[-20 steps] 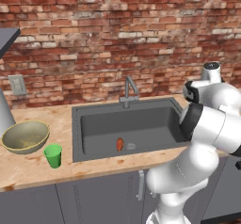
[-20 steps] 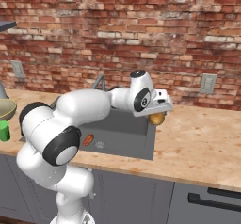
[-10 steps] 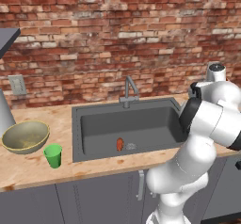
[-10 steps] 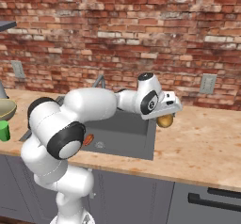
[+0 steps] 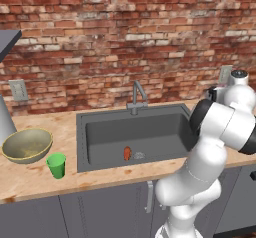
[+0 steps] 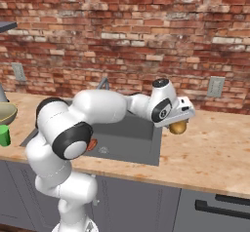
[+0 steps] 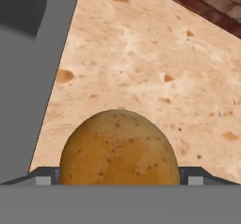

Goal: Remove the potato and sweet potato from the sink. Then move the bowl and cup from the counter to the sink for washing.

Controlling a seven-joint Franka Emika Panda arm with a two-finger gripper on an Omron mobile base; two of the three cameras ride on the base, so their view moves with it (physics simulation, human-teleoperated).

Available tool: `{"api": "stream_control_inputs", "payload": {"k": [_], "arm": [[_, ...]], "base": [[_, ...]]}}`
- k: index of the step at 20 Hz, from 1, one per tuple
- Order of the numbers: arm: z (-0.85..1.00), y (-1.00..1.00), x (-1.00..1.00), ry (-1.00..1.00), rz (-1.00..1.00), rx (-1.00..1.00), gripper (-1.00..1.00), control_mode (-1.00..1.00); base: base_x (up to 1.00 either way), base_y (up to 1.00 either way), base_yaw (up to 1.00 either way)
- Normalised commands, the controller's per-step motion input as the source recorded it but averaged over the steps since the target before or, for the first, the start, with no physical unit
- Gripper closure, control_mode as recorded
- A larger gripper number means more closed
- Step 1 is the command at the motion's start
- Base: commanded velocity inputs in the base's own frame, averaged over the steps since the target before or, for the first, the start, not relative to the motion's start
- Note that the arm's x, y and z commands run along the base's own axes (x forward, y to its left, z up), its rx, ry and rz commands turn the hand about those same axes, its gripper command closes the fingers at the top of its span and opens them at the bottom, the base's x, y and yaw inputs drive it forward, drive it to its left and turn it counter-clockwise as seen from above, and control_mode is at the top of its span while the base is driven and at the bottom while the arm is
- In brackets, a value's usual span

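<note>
Clamped in the gripper (image 6: 179, 125) above the wooden counter (image 6: 215, 148), just right of the sink (image 6: 132, 141): the potato (image 6: 179, 127), golden-brown and speckled, held clear of the countertop. Seen from the hand camera, the same potato (image 7: 119, 148) wedged between the two dark finger tips (image 7: 44, 175), with pale wood grain spread beneath it and the grey edge of the sink (image 7: 28, 72) running down the left. Lying on the dark basin floor near the round drain (image 5: 139, 155): the sweet potato (image 5: 127, 153), small and orange-red. Partly hidden behind the white arm in the right base view, the same sweet potato (image 6: 92, 144) showing as an orange sliver. Standing on the counter left of the sink (image 5: 135, 137): the bowl (image 5: 27, 144), wide and olive-yellow, with the cup (image 5: 56, 165), bright green, just in front of it and slightly to its right, the two close but not touching. Rising at the back rim of the basin: a grey metal tap (image 5: 136, 96). Behind everything, a red brick wall (image 5: 125, 37) with a pale outlet plate (image 6: 215, 86) above the right stretch of counter.
</note>
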Motion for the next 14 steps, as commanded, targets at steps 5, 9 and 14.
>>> {"api": "stream_control_inputs", "payload": {"k": [5, 9, 14], "arm": [[-0.12, -0.22, 0.00, 0.00, 0.07, 0.00, 1.00, -1.00], [-0.14, -0.19, 0.01, 0.00, 0.06, 0.00, 1.00, -1.00], [-0.16, -0.14, 0.04, -0.03, 0.07, 0.00, 1.00, -1.00]], "base": [[0.00, 0.00, 0.00], [0.00, 0.00, 0.00], [0.00, 0.00, 0.00]]}}
